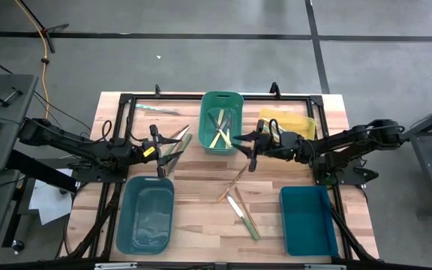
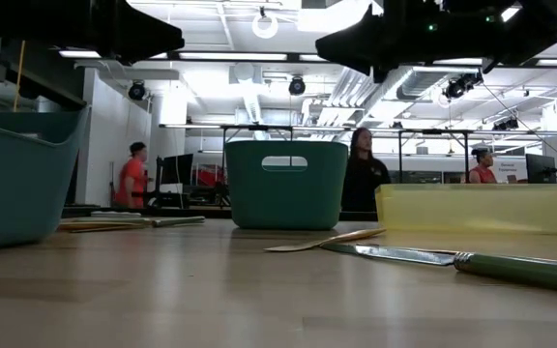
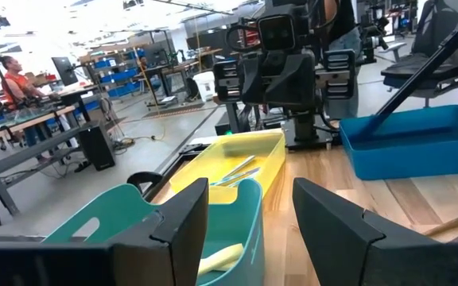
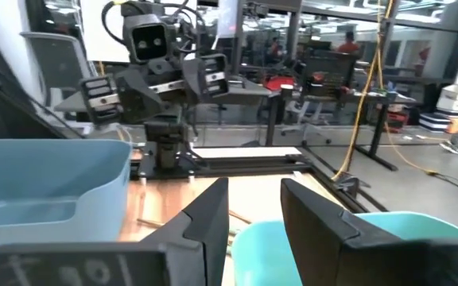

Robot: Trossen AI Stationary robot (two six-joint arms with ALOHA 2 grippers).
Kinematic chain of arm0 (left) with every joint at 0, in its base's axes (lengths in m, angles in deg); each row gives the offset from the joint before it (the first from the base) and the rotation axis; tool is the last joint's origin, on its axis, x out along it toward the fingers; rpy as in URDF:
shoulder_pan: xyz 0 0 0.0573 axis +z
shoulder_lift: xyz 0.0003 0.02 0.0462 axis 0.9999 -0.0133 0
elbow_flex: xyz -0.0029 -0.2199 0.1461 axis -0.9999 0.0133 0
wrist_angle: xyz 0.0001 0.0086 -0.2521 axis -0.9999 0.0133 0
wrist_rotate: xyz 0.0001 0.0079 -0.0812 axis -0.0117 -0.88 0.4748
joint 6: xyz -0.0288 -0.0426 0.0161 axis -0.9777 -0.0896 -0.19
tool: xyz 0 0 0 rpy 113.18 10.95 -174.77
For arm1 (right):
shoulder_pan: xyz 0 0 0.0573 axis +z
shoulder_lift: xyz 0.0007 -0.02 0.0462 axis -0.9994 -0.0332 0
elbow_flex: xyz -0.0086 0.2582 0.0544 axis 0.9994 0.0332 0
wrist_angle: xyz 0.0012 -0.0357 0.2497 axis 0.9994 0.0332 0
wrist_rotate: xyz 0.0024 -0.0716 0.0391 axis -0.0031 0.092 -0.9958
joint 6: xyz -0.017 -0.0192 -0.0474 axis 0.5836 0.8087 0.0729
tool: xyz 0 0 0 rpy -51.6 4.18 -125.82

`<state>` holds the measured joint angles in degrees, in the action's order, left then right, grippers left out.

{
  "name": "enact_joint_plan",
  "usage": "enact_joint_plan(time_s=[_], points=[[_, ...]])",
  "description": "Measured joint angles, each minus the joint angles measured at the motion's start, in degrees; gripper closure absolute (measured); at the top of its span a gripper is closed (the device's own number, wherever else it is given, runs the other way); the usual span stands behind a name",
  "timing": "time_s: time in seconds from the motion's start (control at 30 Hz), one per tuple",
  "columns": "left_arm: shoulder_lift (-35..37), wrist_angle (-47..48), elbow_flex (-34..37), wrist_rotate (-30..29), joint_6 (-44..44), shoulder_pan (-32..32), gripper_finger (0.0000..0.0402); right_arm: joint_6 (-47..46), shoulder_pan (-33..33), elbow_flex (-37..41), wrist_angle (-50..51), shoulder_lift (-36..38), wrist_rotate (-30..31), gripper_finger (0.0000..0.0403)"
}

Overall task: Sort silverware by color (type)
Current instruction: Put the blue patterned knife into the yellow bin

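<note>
A: Wooden slats make up the table (image 1: pixel 201 217) we work at, with a grey floor around it and a busy workshop behind. Four plastic bins sit on it: a green rectangular bin (image 1: pixel 222 124) at the far middle with pale-handled pieces inside, a shallow yellow tray (image 1: pixel 291 122) just beside it, a teal tub (image 1: pixel 145 214) near our left, a blue tub (image 1: pixel 308 219) near our right

B: Where is the silverware (image 1: pixel 238 196) we are sorting?

A: A few thin pieces lie loose on the bare wood between the two near tubs; a green-handled knife (image 2: pixel 453 259) and a pale wooden-looking piece (image 2: pixel 325 240) show in the low view. More lie by our left arm, and some at the far left corner

B: And our arms?

A: Both stretch inward, level above the table. Our left gripper (image 1: pixel 158 151) hangs above the far edge of the teal tub, fingers (image 3: pixel 183 226) partly open, holding nothing. Our right gripper (image 1: pixel 250 147) hovers at the green bin's rim, fingers (image 4: pixel 209 214) partly apart, nothing between them that we can see

B: What could go wrong?

A: We judge the loose pieces thin and flat, so a pinch may slip off. Overlapping ones could lift together and land in the wrong bin. Our right gripper could also clip the green bin's rim and shove it
</note>
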<state>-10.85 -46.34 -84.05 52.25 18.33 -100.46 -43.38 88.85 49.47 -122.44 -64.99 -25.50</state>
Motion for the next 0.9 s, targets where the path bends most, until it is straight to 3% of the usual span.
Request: enact_joint_plan(time_s=[0.5, 0.9], points=[[0.0, 0.0, 0.0, -0.4, -0.4, 0.0, 0.0225, 0.0, 0.0, 0.0, 0.3, 0.0, 1.4, 0.0290], [0.0, 1.1, 0.0, -25.4, -3.5, 1.2, 0.0225, -2.1, 0.0, 0.0, 0.4, 0.0, 1.4, 0.0290]])
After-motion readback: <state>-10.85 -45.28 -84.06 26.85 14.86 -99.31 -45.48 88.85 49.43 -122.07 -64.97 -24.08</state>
